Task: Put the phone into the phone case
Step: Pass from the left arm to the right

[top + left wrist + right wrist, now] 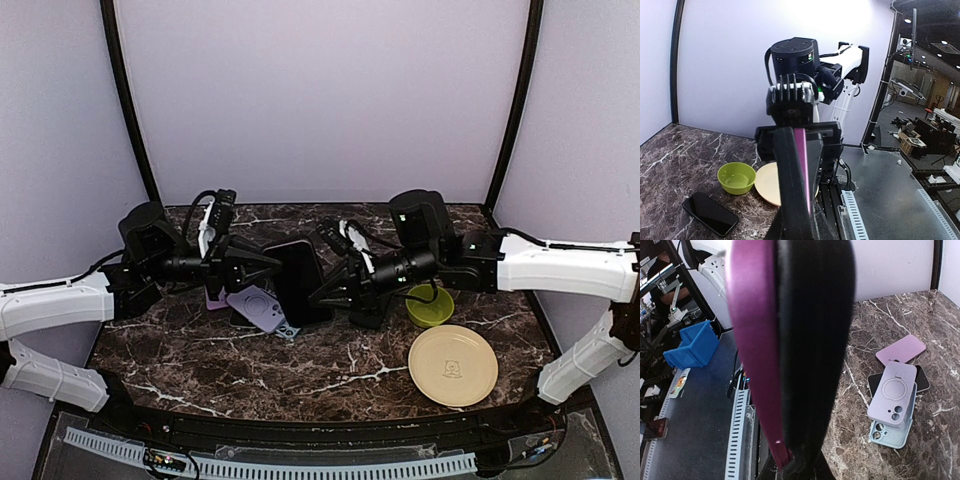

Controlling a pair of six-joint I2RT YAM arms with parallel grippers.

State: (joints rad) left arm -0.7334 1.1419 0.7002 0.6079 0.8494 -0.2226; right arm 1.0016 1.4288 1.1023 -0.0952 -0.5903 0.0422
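Black phone (pixel 300 282) is held above the middle of the surface (pixel 200 350), magenta phone case (pixel 752 340) against one face; left pincer (pixel 268 266) clamps it from 9 o'clock, right pincer (pixel 322 293) from 3 o'clock

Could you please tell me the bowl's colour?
The bowl is lime green, clearest in the left wrist view.

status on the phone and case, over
left gripper shut on phone, right gripper looks clamped on it too. magenta case against it, both mid-air. spare cases lie below, nothing blocking.
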